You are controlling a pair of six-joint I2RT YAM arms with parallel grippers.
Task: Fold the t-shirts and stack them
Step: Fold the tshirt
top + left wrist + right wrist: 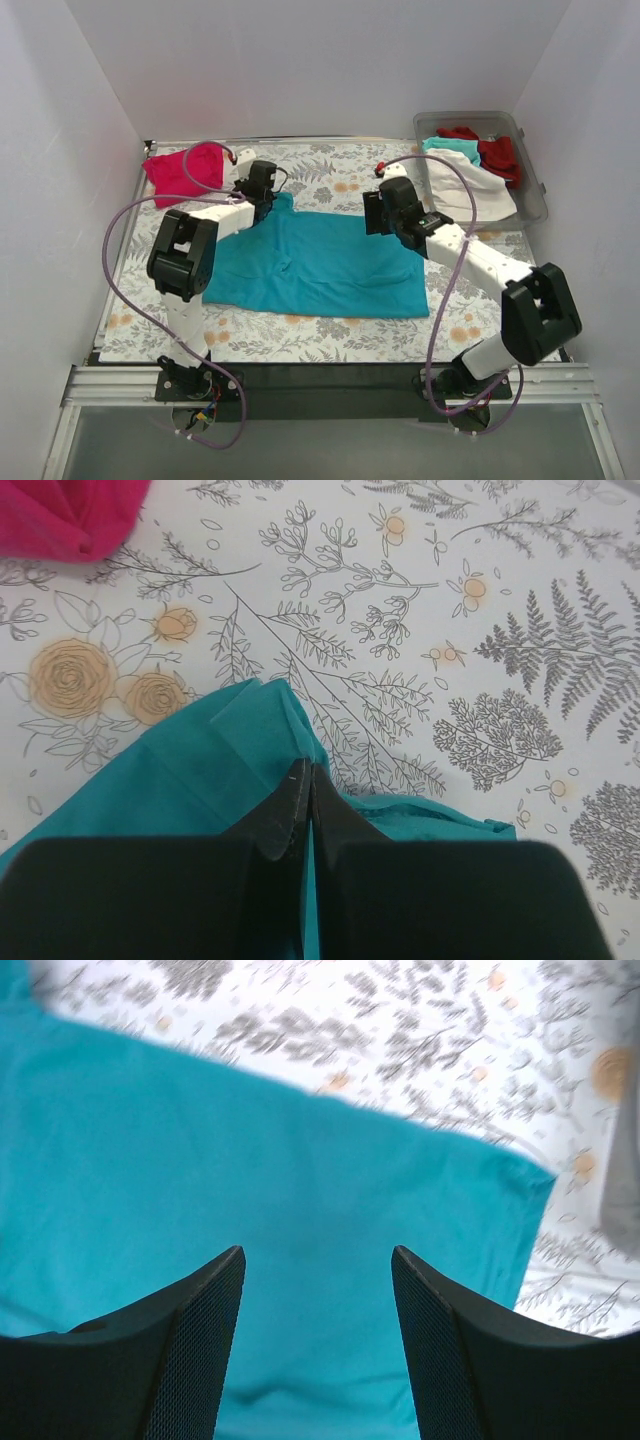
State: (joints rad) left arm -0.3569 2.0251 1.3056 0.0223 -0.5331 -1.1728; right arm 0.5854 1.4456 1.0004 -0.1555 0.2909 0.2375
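Teal cotton t-shirt (320,268) lies spread on the floral-printed table (330,335), left gripper (305,780) jaws pressed together pinching its far-left corner, right gripper (318,1255) jaws spread over its right part, gripping nothing.

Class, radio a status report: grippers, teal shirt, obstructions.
Left gripper shut on teal t-shirt edge. Right gripper open over it. Pink t-shirt apart, far left.

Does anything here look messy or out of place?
Mostly no: the white t-shirt lies inside the clear bin. The teal t-shirt lies slightly rumpled.
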